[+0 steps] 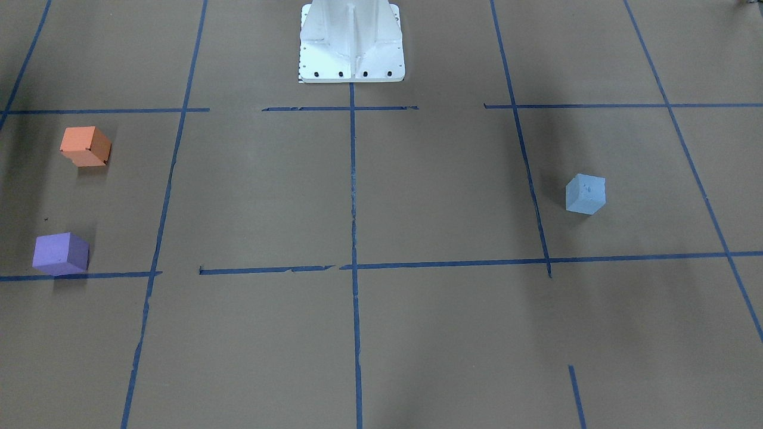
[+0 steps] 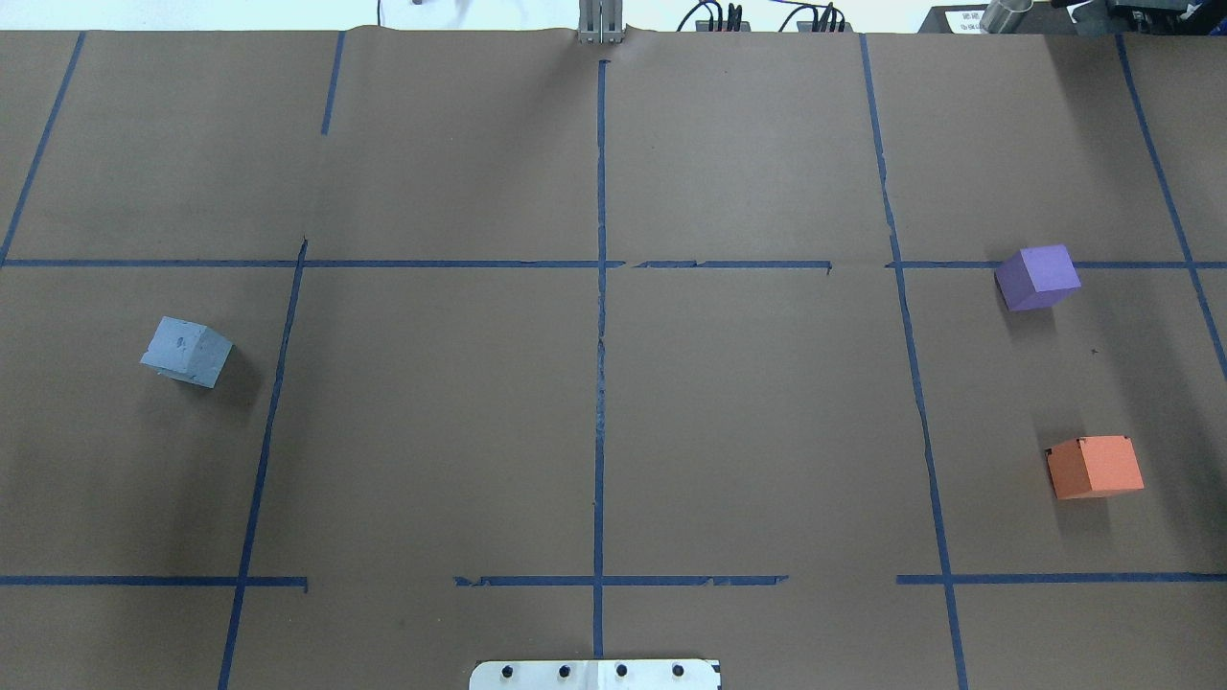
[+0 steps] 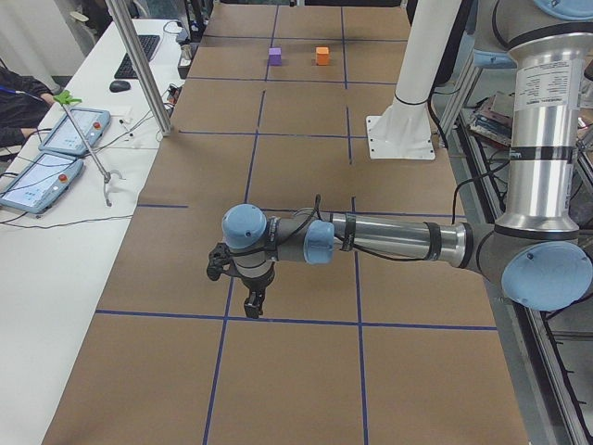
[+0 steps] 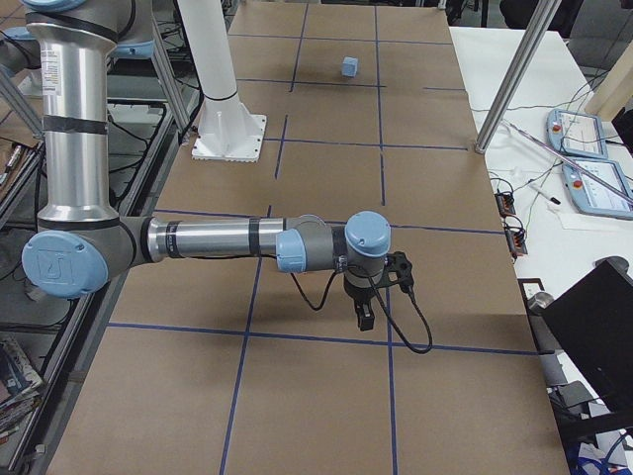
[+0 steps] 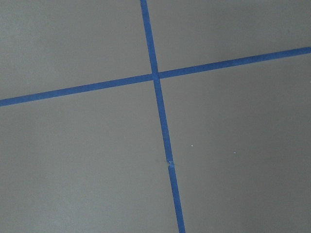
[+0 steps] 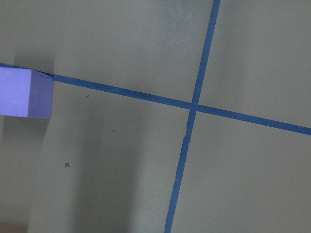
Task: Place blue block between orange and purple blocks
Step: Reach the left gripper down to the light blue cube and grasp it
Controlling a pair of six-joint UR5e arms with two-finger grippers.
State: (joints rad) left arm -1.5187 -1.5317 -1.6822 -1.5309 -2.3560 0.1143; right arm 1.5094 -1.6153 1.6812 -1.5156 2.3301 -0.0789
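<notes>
The blue block (image 1: 585, 194) sits alone on the brown table on my left side; it also shows in the overhead view (image 2: 187, 352) and far off in the exterior right view (image 4: 349, 66). The orange block (image 1: 86, 146) (image 2: 1095, 467) and the purple block (image 1: 60, 253) (image 2: 1037, 277) sit apart on my right side with a gap between them. The purple block also shows at the edge of the right wrist view (image 6: 24, 92). My left gripper (image 3: 252, 304) and right gripper (image 4: 364, 315) hang above bare table and show only in the side views, and both are open.
The white robot base (image 1: 351, 42) stands at the table's middle on the robot's side. Blue tape lines (image 2: 600, 383) grid the table. A side table with tablets (image 3: 56, 148) and a metal post (image 3: 139, 65) border the far side.
</notes>
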